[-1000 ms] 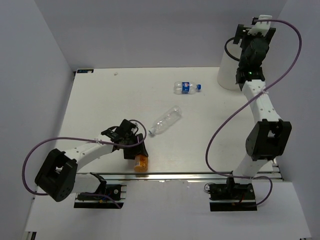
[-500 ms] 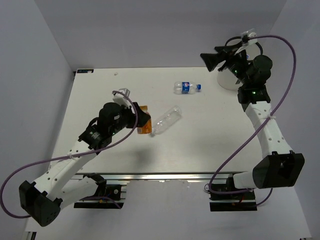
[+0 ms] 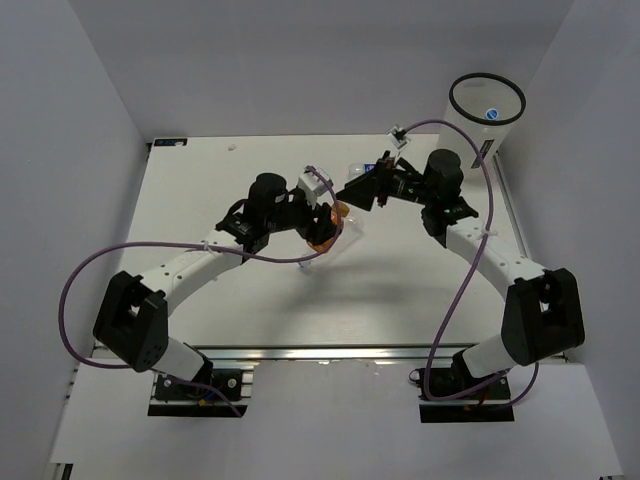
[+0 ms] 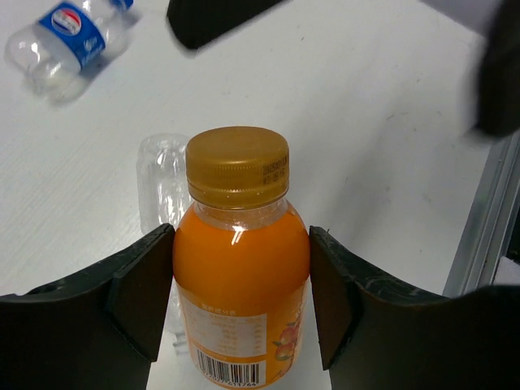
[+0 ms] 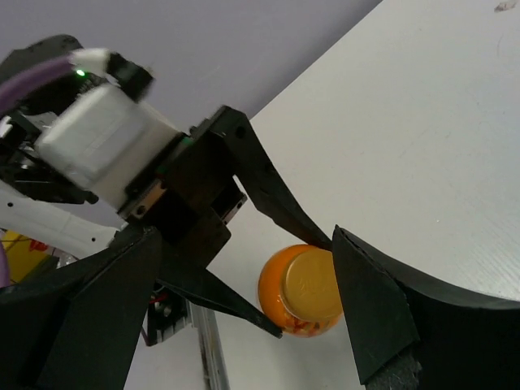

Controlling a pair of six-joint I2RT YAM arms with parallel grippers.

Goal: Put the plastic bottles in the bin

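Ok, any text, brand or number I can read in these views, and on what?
Nothing reads clearly enough to quote.
Cap of the orange bottle: printed code, too small.
Its label: barcode and fine print, blurred.
The blue-label bottle: round red, white and blue logo, no legible words.

Orange bottle [image 4: 241, 284]; apparently clear bottle [image 4: 161, 183]

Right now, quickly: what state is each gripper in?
Left gripper: closed on the orange bottle.
Right gripper: open, holding nothing.
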